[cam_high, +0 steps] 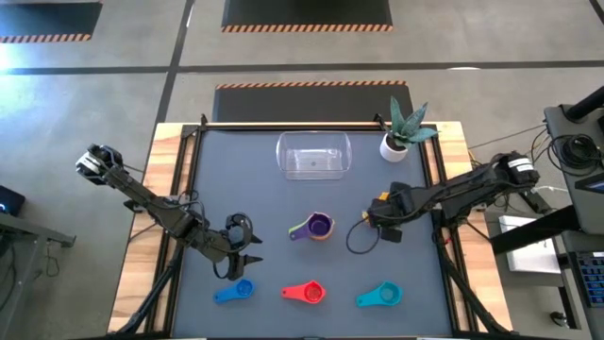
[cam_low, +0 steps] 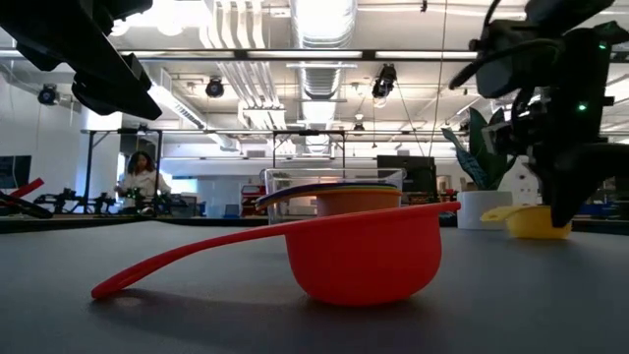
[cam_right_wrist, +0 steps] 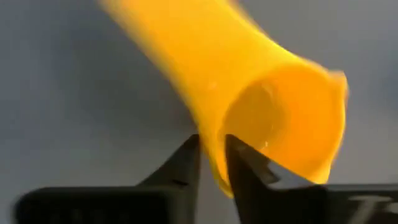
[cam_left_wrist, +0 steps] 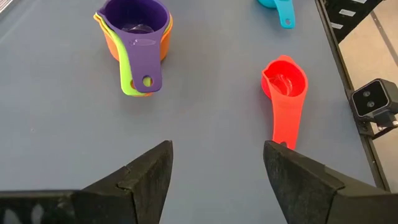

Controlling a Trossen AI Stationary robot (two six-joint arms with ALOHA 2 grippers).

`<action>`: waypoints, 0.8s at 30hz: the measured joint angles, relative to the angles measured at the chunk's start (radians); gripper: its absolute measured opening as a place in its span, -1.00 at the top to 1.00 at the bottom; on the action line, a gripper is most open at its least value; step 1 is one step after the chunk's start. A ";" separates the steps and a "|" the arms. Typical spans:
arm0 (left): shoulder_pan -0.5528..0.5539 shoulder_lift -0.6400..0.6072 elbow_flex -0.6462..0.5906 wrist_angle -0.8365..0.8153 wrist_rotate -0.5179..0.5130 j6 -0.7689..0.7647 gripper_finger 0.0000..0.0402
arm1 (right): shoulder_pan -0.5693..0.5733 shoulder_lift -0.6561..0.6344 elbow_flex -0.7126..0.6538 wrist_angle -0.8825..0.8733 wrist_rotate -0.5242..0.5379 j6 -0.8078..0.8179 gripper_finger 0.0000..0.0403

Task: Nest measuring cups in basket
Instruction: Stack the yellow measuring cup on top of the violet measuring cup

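Smooth, faintly glossy plastic on the red cup (cam_low: pixel 364 258) — light catches its bowl. The yellow cup (cam_right_wrist: pixel 273 118) looks slick and a little translucent. Basket (cam_high: pixel 314 155) near the table's far edge is clear plastic; the table (cam_high: pixel 283 227) itself is matt grey with wooden side rails — bare, pale.

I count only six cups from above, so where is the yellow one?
The yellow cup is pinched by its rim in the right pincer, right of the purple-topped stack; in the low view it sits low by the white plant pot.
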 joint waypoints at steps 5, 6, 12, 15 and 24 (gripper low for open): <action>0.000 0.000 -0.001 0.000 -0.001 0.000 -0.17 | 0.000 0.016 0.103 0.012 -0.001 -0.009 0.94; 0.000 0.000 -0.001 0.000 -0.001 0.000 -0.17 | 0.000 0.014 0.128 0.024 -0.001 -0.007 0.95; 0.000 0.000 -0.001 0.000 -0.002 0.000 -0.17 | 0.025 0.004 0.303 0.117 0.011 -0.015 0.96; 0.000 0.000 -0.001 0.000 -0.003 0.000 -0.17 | 0.047 0.029 0.386 0.198 0.027 -0.048 0.96; 0.000 0.000 -0.001 0.000 -0.003 -0.030 -0.17 | 0.110 0.256 0.568 0.275 0.033 -0.174 0.96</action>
